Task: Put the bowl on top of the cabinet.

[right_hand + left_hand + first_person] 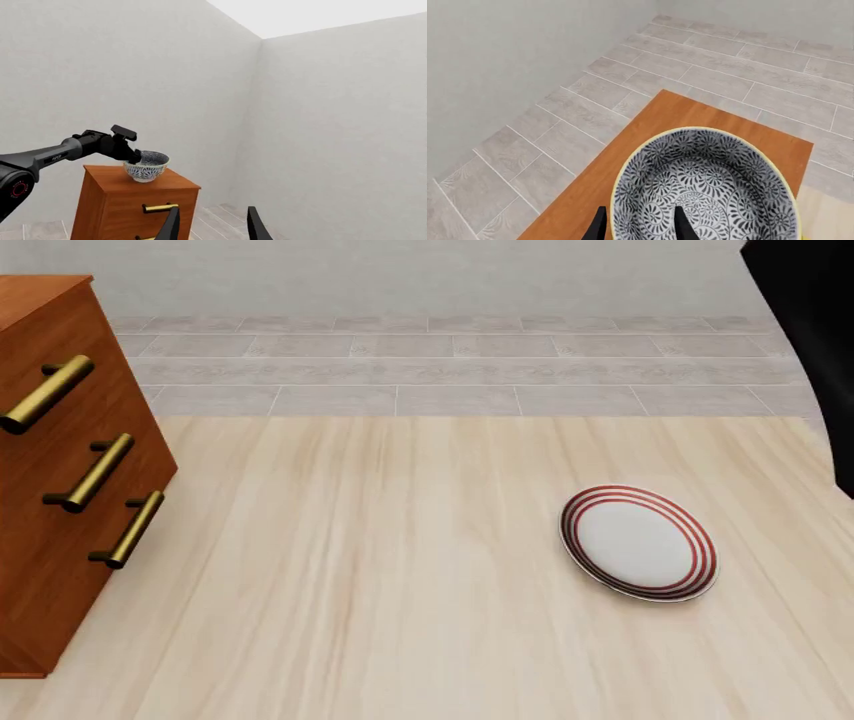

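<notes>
The bowl point(707, 185), white with a dense dark floral pattern and a pale yellow rim, is upright at the cabinet's reddish-brown top point(660, 120). My left gripper point(639, 216) is open around its near rim, one finger inside and one outside. From the right wrist view, the bowl point(147, 166) sits at or just above the cabinet point(127, 207), and I cannot tell whether they touch. The left gripper point(133, 155) reaches it from above. My right gripper point(212, 220) stands open and holds nothing, far from the cabinet. In the front view the cabinet point(54, 490) stands at the left, and the bowl is out of frame.
A flat white plate with red rings point(638, 542) lies on the pale wooden table point(374, 590) at the right. The right arm point(817, 350) shows as a dark shape at the far right edge. Grey tiled floor and walls lie beyond the table.
</notes>
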Controlling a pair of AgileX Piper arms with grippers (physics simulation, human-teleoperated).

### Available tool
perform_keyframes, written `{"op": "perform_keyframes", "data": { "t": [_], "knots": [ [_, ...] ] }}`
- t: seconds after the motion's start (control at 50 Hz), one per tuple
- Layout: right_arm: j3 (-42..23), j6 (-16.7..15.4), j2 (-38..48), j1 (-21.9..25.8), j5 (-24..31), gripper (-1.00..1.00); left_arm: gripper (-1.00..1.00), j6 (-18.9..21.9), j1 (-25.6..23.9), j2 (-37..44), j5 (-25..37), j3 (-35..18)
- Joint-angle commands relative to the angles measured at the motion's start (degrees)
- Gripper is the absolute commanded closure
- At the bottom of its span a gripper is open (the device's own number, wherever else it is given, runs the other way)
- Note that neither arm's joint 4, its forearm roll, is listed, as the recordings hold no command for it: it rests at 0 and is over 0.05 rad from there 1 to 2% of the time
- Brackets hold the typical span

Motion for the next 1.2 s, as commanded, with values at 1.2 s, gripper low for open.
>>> {"op": "perform_keyframes", "data": {
  "t": [1.2],
  "knots": [
    [-0.48,-0.42,-1.30,-0.07,1.13,-1.00,-1.00,-2.04,-2.97,-0.41,8.07,-16.61]
  ]
}}
